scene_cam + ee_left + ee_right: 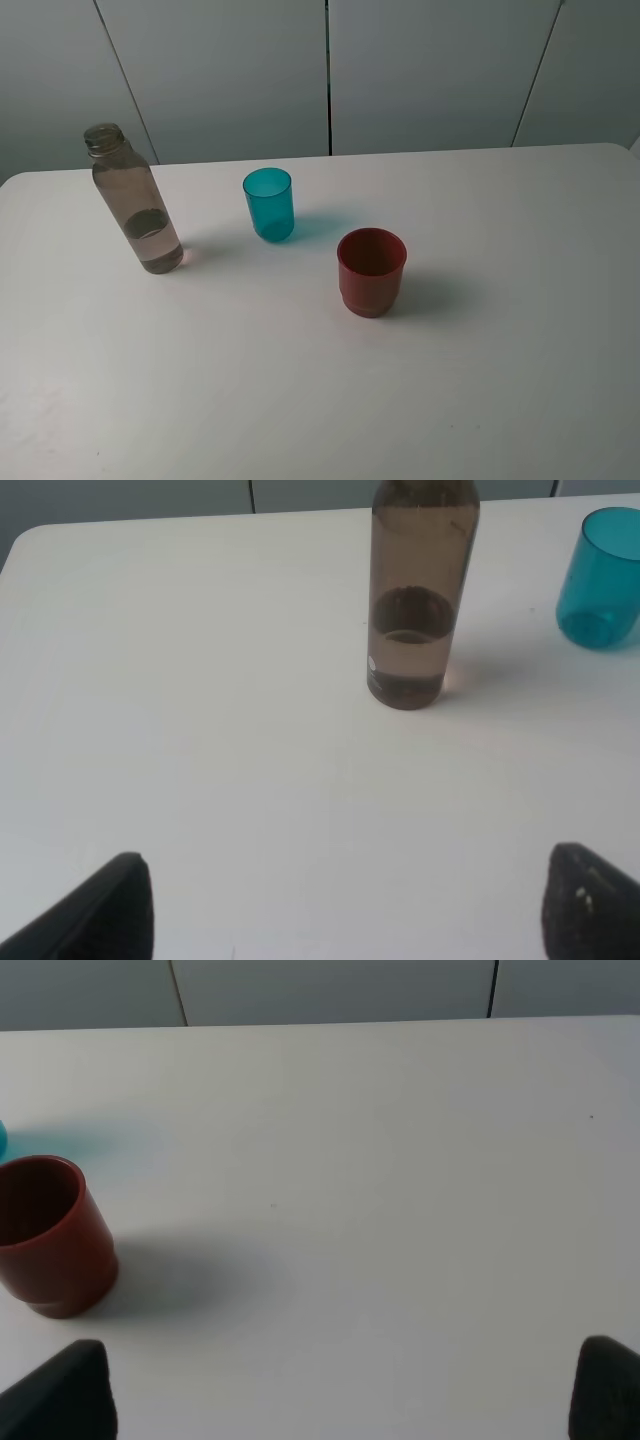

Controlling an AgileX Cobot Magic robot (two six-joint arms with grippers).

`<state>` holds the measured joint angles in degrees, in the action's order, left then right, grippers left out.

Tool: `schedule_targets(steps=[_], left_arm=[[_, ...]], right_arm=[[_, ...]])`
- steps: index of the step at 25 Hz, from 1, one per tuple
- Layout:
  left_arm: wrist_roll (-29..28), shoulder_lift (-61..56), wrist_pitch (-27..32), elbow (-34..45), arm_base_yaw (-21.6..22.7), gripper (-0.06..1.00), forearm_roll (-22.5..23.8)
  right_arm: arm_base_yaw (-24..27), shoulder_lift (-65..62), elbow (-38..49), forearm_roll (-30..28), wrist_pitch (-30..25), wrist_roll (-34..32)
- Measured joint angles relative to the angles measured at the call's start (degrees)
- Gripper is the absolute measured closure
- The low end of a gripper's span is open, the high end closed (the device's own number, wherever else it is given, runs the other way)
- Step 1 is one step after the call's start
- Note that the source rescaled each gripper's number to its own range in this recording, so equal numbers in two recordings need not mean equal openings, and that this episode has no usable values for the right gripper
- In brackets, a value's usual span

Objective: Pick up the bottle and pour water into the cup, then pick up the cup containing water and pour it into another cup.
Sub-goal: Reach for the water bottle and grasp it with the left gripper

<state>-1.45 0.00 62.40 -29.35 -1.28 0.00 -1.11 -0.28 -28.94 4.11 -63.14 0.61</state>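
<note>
The left claw is holding its two dark fingers spread wide apart, gripping nothing. The right claw is holding its fingers spread equally wide, likewise empty.

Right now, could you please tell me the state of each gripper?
Left gripper: open, holding nothing.
Right gripper: open, holding nothing.
</note>
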Motion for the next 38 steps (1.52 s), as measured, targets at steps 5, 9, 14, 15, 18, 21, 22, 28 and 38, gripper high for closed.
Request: schedule_targets(steps=[5,9,14,15,18,21,22,28,38], left_arm=[[0.0,0.0,0.0,0.0,0.0,-0.02,0.0],[0.0,0.0,0.0,0.0,0.0,-0.02,0.0],[0.0,0.0,0.0,0.0,0.0,-0.02,0.0],[0.0,0.0,-0.1,0.0,0.0,-0.02,0.0],[0.0,0.0,-1.9,-0.6,0.0,-0.02,0.0],[0.1,2.3,-9.3,-1.3,0.0,-0.02,0.0],[0.6,3.7,-12.5,-1.3,0.0,-0.02,-0.3],[4.4,15.4,-27.4,-1.5,0.0,-0.02,-0.3],[6.2,36.0,-38.4,-0.8,0.0,-0.02,-5.2]], right_arm=[[0.0,0.0,0.0,0.1,0.0,0.0],[0.0,0.0,0.0,0.1,0.0,0.0],[0.0,0.0,0.0,0.1,0.0,0.0],[0.0,0.0,0.0,0.1,0.0,0.0],[0.0,0.0,0.0,0.1,0.0,0.0],[0.0,0.0,0.0,0.1,0.1,0.0],[0.0,0.0,0.0,0.1,0.1,0.0],[0.0,0.0,0.0,0.1,0.1,0.0],[0.0,0.0,0.0,0.1,0.1,0.0]])
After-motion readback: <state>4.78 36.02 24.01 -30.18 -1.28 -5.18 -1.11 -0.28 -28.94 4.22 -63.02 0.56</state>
